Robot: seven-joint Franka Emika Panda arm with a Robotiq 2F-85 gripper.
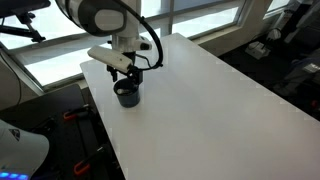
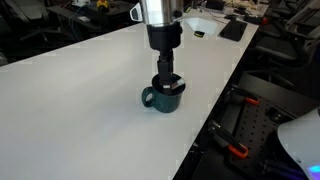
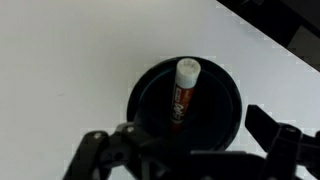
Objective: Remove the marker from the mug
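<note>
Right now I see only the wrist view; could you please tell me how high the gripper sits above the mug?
Observer: In an exterior view the gripper hangs straight over the mug, fingertips about level with its rim.
Operator: Thanks. Has the mug a handle?
Observer: Yes, a handle juts from its side, away from the nearer edge of the table.
Operator: Is that edge close?
Observer: The mug stands nearer that edge than the table's middle.
</note>
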